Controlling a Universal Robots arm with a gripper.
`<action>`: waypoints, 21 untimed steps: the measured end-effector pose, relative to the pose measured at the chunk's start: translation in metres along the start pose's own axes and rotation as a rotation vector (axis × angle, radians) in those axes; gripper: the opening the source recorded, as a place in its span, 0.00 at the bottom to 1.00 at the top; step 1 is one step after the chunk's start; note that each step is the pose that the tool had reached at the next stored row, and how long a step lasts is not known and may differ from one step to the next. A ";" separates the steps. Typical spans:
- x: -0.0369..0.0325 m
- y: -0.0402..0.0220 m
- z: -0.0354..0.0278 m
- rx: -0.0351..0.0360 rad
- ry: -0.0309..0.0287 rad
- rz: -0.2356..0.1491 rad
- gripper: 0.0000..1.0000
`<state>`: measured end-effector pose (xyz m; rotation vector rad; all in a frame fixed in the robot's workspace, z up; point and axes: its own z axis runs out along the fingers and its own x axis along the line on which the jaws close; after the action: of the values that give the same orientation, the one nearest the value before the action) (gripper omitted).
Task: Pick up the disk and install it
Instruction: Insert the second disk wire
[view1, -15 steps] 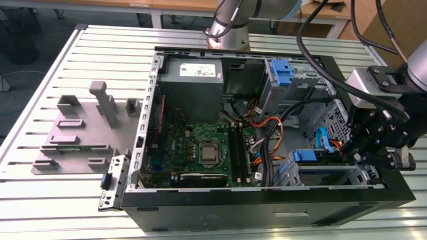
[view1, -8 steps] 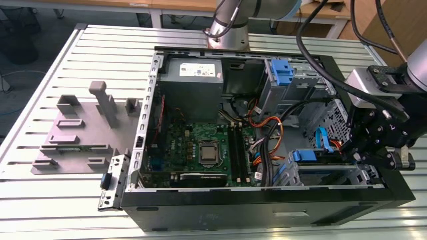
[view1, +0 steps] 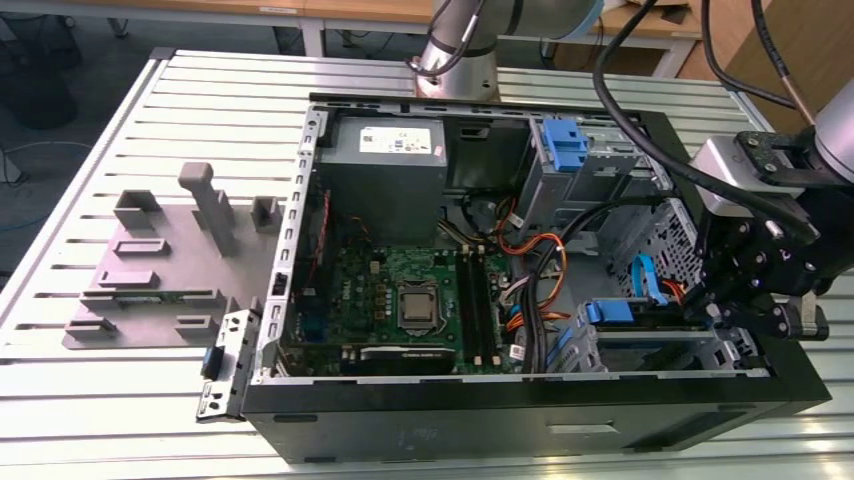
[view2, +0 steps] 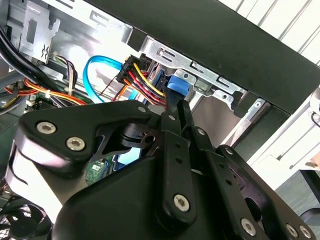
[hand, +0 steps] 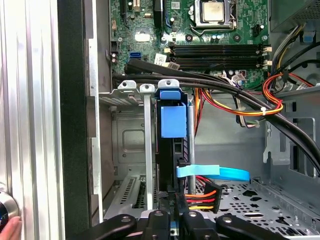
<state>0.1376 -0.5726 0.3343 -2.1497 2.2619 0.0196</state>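
- Grip: my black pincer (view2: 176, 107) looks clamped on the flat metal disk with blue plastic rails (hand: 173, 125).
- The disk stands on edge inside the grey metal drive cage (hand: 127, 135).
- I judge it best to push straight along the cage's guides without tilting, clear of the flat blue cable (hand: 220, 173) beside the cage.

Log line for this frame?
gripper at drive bay of open computer case | disk on edge in the bay, blue rail showing | blue cable beside disk
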 end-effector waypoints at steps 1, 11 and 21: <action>0.0000 0.0000 -0.0004 -0.0001 -0.0002 0.000 0.16; -0.0001 0.0000 -0.0055 0.0000 0.0000 0.000 0.16; -0.0015 0.0052 -0.0053 0.0000 0.0000 0.000 0.16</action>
<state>0.1324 -0.5710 0.3396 -2.1496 2.2619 0.0195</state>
